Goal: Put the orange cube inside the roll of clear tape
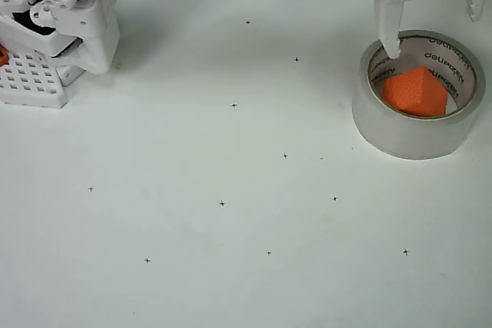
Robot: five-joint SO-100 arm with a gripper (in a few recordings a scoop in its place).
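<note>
Orange cube sits inside the roll of clear tape near the table's right edge; gripper is released, so lift straight up without nudging the roll.

In the overhead view my gripper is cut off by the top edge, so only the lower parts of its two fingers show; the right finger also runs to the right edge. My base is clipped by the left and top edges, and my arm above it leaves the picture. The near wall of the roll of clear tape hides the lower part of the orange cube, so whether the cube rests flat on the counter I cannot tell; it seems tilted. The core's dark lettering is partly hidden.
</note>
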